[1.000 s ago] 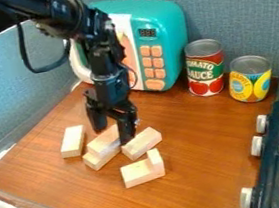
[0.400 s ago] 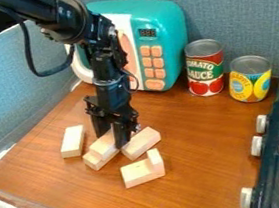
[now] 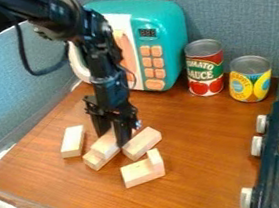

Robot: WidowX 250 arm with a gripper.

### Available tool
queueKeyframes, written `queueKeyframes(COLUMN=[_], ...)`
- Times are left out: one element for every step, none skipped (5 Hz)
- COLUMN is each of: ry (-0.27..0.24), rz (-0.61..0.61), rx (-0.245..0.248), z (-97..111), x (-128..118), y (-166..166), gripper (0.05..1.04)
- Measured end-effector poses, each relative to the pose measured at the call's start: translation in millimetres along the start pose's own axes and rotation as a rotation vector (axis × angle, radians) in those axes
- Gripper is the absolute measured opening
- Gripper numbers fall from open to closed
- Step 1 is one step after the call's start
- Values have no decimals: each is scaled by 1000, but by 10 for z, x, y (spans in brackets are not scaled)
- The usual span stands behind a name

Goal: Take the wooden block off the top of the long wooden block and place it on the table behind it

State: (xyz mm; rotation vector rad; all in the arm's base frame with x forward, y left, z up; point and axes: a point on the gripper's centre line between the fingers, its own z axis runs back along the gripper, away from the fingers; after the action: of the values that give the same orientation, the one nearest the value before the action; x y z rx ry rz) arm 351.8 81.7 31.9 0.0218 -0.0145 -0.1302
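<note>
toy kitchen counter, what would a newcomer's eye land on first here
Probably the teal toy microwave with its orange buttons, standing at the back of the wooden counter against the grey-blue partition. Next, the black gripper, hanging down among pale wooden blocks left of centre. The red tomato sauce can and a shorter yellow-and-blue can also stand out, right of the microwave.
</note>
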Motion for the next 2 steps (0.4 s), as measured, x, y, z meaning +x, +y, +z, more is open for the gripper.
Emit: queueKeyframes(ry=[-104,-109], rz=[56,103], rx=[-14,-13], z=[390,448], x=[-9,-14], y=[100,153], gripper=[566,566])
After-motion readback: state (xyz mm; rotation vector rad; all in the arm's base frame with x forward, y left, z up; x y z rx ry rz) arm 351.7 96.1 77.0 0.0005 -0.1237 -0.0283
